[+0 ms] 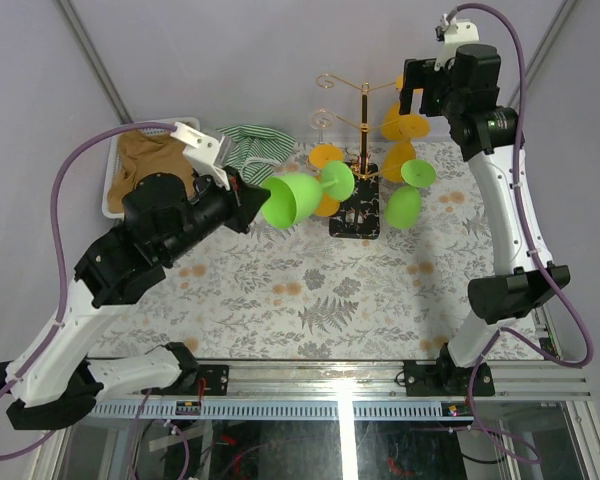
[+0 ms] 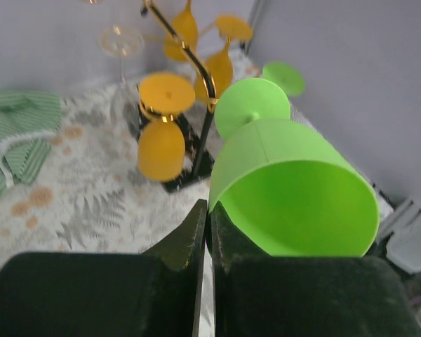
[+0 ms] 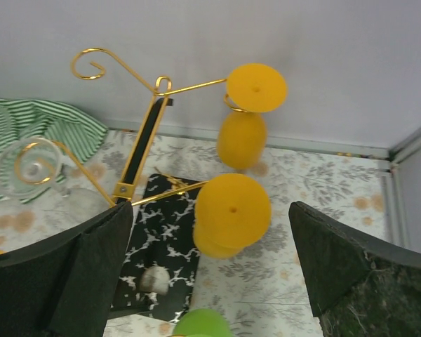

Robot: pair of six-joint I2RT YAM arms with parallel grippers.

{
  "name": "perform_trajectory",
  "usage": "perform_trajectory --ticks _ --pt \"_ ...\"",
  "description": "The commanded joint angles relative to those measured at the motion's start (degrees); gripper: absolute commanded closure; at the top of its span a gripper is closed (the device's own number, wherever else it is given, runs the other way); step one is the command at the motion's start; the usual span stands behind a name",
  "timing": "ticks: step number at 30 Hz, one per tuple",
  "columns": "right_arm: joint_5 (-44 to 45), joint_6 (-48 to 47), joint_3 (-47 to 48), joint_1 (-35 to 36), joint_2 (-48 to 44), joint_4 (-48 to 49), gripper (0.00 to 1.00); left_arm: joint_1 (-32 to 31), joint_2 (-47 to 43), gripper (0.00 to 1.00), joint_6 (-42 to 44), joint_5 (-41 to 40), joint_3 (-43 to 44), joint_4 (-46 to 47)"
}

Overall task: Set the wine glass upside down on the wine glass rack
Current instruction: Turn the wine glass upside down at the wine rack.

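My left gripper (image 1: 260, 195) is shut on the rim of a lime-green wine glass (image 1: 292, 200), which it holds on its side above the table. The foot points toward the wine glass rack (image 1: 363, 140), a gold wire stand on a black patterned base (image 1: 357, 215). In the left wrist view the two fingers pinch the wall of the wine glass (image 2: 295, 189), and its foot (image 2: 252, 105) sits close to the rack post (image 2: 205, 133). My right gripper (image 1: 412, 90) hangs open, high by the rack's right side. Nothing sits between its fingers (image 3: 91, 260).
Several orange glasses (image 3: 233, 207) hang upside down on the rack, along with a second green glass (image 1: 404, 203) and a clear one (image 3: 31, 165). A white bin holding brown cloth (image 1: 150, 160) and a green striped cloth (image 1: 255, 140) lie at the back left.
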Motion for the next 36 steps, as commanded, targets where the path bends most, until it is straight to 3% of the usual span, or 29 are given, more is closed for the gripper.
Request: perform_trajectory --ticks 1,11,16,20,23,26,29,32,36 --pt "-9.8 7.2 1.8 -1.6 -0.6 3.7 0.01 -0.3 -1.3 1.0 7.6 -6.5 -3.7 23.1" --pt "-25.1 18.8 -3.1 -6.0 -3.6 13.3 0.01 -0.2 4.6 1.0 23.5 -18.4 -12.0 56.5" --pt "-32.8 25.5 -6.1 -7.4 -6.2 19.0 0.01 -0.3 11.7 1.0 29.2 -23.1 -9.0 63.9" --pt "-35.1 28.2 -8.8 -7.4 -7.4 22.9 0.02 -0.2 19.9 1.0 27.9 -32.3 -0.2 61.9" --pt "-35.0 28.3 -10.1 -7.2 -8.6 24.5 0.1 -0.1 26.5 1.0 25.6 -40.7 8.7 58.1" --pt "-28.8 23.5 -10.7 -4.9 -10.3 22.9 0.16 -0.1 34.3 1.0 23.5 -46.0 19.6 51.3" --pt "-17.8 13.6 -10.9 1.4 -11.6 20.3 0.15 -0.1 41.2 1.0 21.1 -47.8 30.6 44.0" --pt "-13.8 11.5 -12.9 3.3 -12.3 21.4 0.15 -0.1 46.0 1.0 18.7 -47.6 39.1 38.8" --pt "-10.3 8.4 -18.5 5.5 -15.6 27.6 0.17 0.0 47.7 1.0 16.1 -47.3 39.9 36.7"
